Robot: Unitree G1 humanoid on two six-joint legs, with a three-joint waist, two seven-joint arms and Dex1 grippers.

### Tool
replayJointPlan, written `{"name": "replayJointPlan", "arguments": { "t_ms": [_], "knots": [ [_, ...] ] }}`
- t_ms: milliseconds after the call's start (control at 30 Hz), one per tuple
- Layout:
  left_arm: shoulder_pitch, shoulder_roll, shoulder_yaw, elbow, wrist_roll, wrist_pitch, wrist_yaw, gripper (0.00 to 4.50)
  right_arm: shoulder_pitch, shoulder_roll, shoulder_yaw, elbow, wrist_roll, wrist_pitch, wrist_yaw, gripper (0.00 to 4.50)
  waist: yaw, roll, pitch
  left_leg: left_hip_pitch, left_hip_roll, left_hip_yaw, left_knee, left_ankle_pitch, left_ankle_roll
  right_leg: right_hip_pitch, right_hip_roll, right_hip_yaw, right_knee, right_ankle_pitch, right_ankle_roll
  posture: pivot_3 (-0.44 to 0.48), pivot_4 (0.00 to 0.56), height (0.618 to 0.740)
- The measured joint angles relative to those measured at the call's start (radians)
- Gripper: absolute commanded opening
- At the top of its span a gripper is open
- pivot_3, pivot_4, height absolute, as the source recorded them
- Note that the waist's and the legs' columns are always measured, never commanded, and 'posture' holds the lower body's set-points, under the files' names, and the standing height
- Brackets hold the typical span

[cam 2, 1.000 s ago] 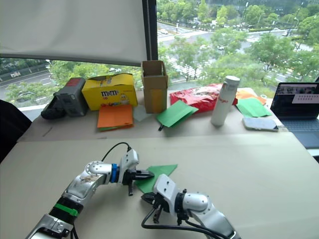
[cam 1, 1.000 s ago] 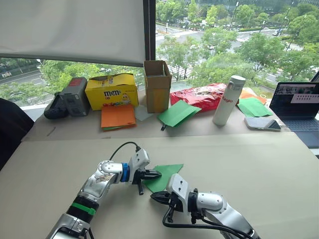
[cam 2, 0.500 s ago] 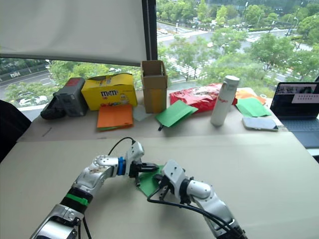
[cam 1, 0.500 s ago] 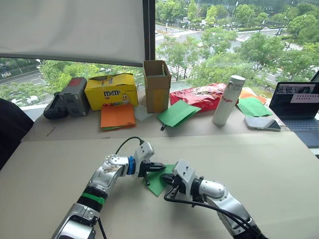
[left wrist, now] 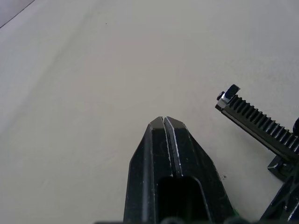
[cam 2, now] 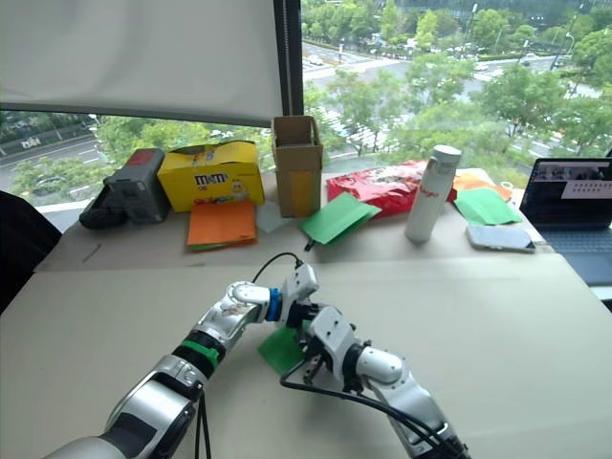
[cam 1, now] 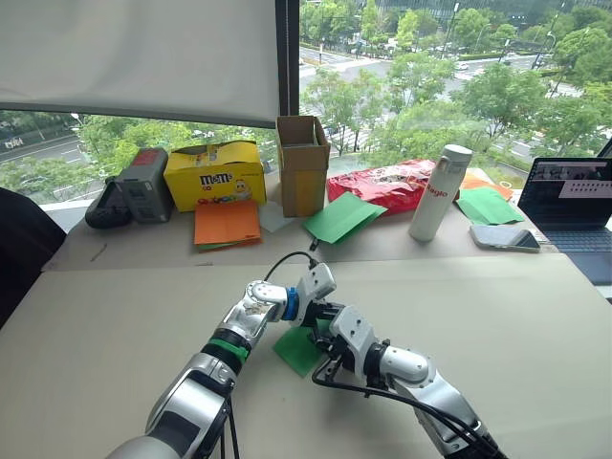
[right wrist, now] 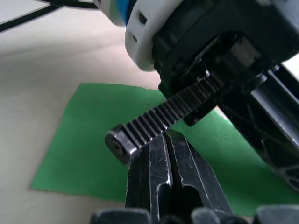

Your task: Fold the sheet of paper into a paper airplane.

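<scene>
yellow candy box (cam 1: 214,176), cardboard box (cam 1: 302,164), white bottle (cam 1: 438,192) and laptop (cam 1: 570,204) line the window ledge

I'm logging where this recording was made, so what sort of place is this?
Probably an upper-floor office or lab: a large window looks down on trees and roads, and a laptop sits on the long table beside an M&M's box and a white bottle.

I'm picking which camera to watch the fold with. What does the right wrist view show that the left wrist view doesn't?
Right wrist view alone: the green paper lying flat on the table, beneath the shut right claw, with the left arm's wrist close above it. Left wrist view alone: the shut left claw over bare table, with no paper in sight. Both share: the beige table and a toothed black bar of the other claw crossing nearby.
</scene>
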Motion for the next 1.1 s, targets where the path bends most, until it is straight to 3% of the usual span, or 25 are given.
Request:
{"name": "replayJointPlan", "arguments": {
  "t_ms": [300, 600, 833, 1100],
  "knots": [
    [0.003, 0.013, 0.002, 0.052, 0.04, -0.092, -0.004, 0.01, -0.002, -0.011, -0.008, -0.007, 0.0, 0.012, 0.004, 0.0, 0.002, -0.001, -0.001, 0.0, 0.0, 0.0, 0.0, 0.0, 0.001, 0.0, 0.0, 0.0, 0.0, 0.0, 0.0, 0.0, 0.15, 0.74],
    [0.099, 0.127, 0.055, -0.089, 0.013, -0.027, -0.038, 0.01, -0.037, -0.017, 0.0, 0.021, 0.0, 0.014, 0.042, 0.0, -0.007, -0.001, -0.001, 0.001, 0.001, 0.0, 0.0, 0.0, 0.0, 0.0, 0.001, 0.0, 0.001, 0.0, 0.0, 0.0, 0.15, 0.74],
    [0.181, 0.268, 0.101, -0.21, -0.015, 0.02, -0.081, 0.01, -0.068, -0.018, 0.012, 0.05, 0.0, 0.008, 0.07, 0.0, -0.011, -0.001, -0.001, 0.002, 0.002, 0.0, -0.001, 0.0, 0.0, 0.0, 0.001, 0.0, 0.001, 0.0, 0.0, 0.0, 0.15, 0.74],
    [0.271, 0.348, 0.16, -0.345, -0.108, 0.194, -0.119, 0.01, -0.077, -0.028, 0.015, 0.054, 0.0, 0.002, 0.094, 0.0, -0.012, 0.0, -0.001, 0.002, 0.002, 0.0, -0.001, 0.0, 0.0, -0.001, 0.001, 0.0, 0.002, 0.0, 0.0, 0.0, 0.15, 0.74]
  ]
}}
